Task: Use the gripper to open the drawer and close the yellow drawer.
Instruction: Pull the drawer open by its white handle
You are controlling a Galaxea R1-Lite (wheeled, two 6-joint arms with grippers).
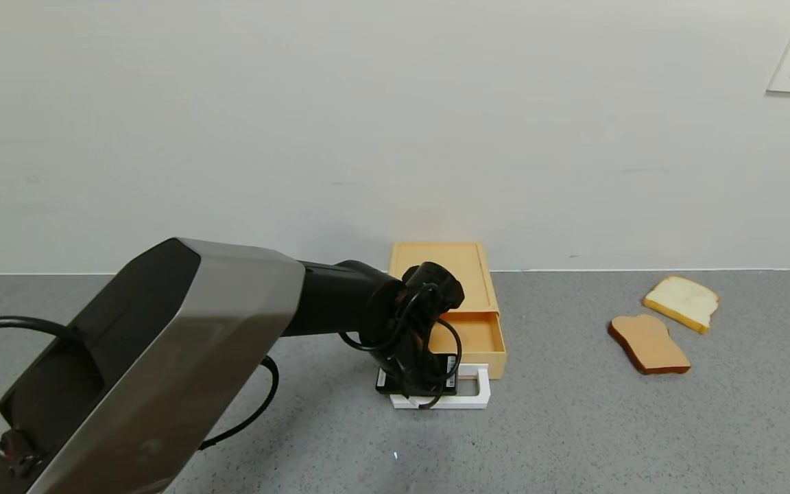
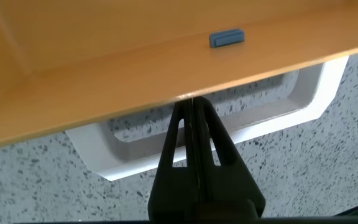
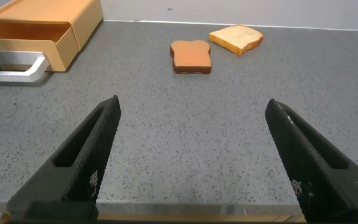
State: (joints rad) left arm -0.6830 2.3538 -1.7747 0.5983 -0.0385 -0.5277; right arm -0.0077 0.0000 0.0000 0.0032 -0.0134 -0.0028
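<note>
Left gripper (image 2: 194, 118) — fingers pressed together, nothing between them, tips at the lower edge of the drawer's front panel, right above the handle (image 1: 472, 392) loop. We can't tell whether they're hooked in the loop or just touching the panel.

Drawer (image 1: 474, 322) sits against the wall, tray partly pulled out toward us; there's a small blue piece (image 2: 227, 38) on it. Slide axis runs wall-to-robot, so closing means pushing straight away from us, along that line. We judge the opening half done and more opening next.

Left arm is the one on it. Right gripper (image 3: 194, 155) is spread wide, empty, parked well off to the right, over bare counter — two bread slices (image 1: 666, 322) lie beyond, clear of the push path.
</note>
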